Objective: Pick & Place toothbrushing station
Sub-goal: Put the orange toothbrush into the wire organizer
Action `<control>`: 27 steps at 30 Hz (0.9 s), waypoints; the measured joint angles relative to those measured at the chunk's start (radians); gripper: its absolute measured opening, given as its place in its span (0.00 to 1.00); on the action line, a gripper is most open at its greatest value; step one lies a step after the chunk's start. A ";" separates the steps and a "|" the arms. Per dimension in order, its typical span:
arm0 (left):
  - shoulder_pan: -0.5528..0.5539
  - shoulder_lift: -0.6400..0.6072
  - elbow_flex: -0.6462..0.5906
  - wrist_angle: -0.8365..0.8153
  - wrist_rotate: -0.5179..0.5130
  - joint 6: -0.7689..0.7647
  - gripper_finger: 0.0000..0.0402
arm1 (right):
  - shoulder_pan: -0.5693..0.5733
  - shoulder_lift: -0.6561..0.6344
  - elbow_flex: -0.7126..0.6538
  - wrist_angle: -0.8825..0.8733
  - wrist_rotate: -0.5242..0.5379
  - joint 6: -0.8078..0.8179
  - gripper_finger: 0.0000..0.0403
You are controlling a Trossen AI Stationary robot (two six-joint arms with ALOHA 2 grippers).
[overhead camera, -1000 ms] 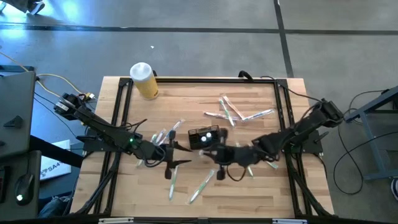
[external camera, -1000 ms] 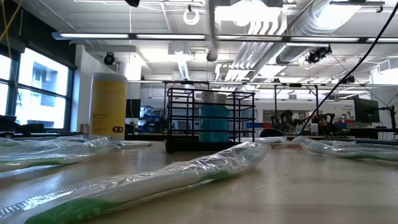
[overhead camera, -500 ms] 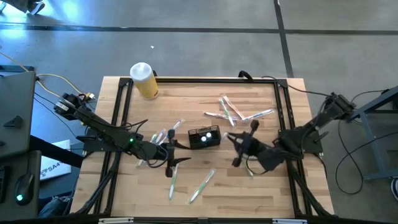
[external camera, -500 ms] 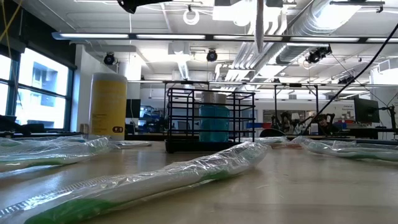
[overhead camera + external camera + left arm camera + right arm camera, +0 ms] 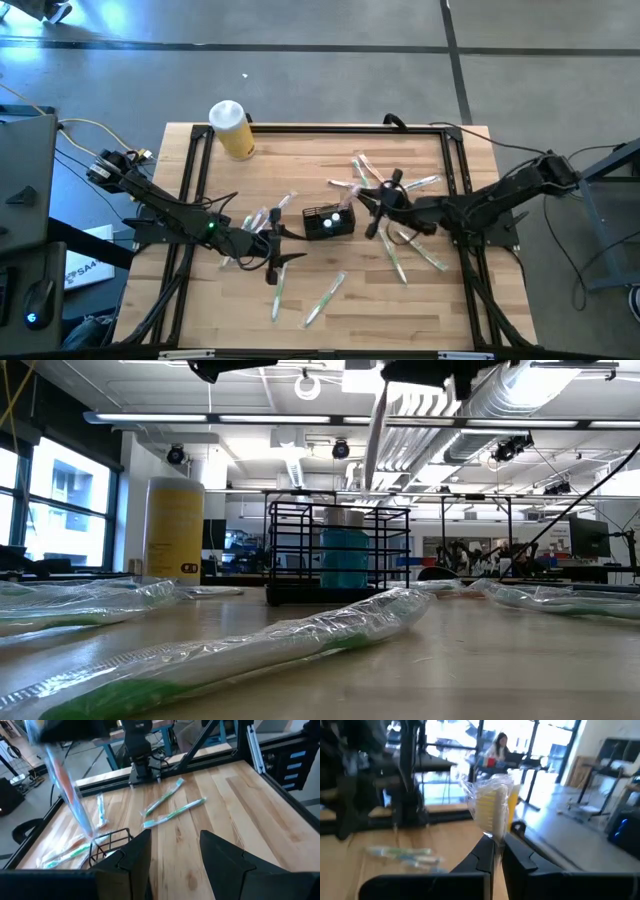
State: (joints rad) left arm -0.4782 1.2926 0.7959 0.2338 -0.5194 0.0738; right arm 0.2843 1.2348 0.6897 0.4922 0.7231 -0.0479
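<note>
In the high view, the left gripper [image 5: 272, 250] is left of centre, well above the table [image 5: 300, 160], its fingers apart and empty. The black mesh caddy [image 5: 329, 222] stands at the centre, just to its right. Right of the caddy, the right gripper [image 5: 378, 203] is clamped on a wrapped toothbrush [image 5: 492, 810].

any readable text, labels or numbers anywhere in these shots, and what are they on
None can be read for certain.
Yellow cylinder: a small dark mark near its base, too small to read.
White sheet on the floor left of the table: dark print, too blurred to read.
Wrapped toothbrush in the right gripper: no legible print.
Mesh caddy: no label visible.
</note>
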 joint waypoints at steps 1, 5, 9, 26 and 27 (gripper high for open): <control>0.000 0.000 0.000 -0.008 0.000 0.000 0.41 | -0.011 0.008 -0.007 -0.001 -0.025 0.016 0.03; 0.000 0.000 0.000 -0.016 0.000 -0.018 0.41 | -0.025 0.047 -0.006 0.007 -0.037 0.027 0.03; 0.000 0.000 0.000 -0.030 0.000 -0.031 0.41 | -0.025 0.071 -0.005 0.016 -0.011 0.022 0.03; 0.000 0.000 0.000 -0.027 0.001 -0.035 0.41 | 0.061 0.059 -0.004 0.068 0.142 -0.085 0.03; 0.000 0.000 0.000 -0.027 0.001 -0.035 0.41 | 0.058 0.059 -0.004 0.057 0.142 -0.075 0.03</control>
State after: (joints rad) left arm -0.4782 1.2930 0.7956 0.2066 -0.5185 0.0392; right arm 0.3419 1.2941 0.6853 0.5497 0.8654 -0.1225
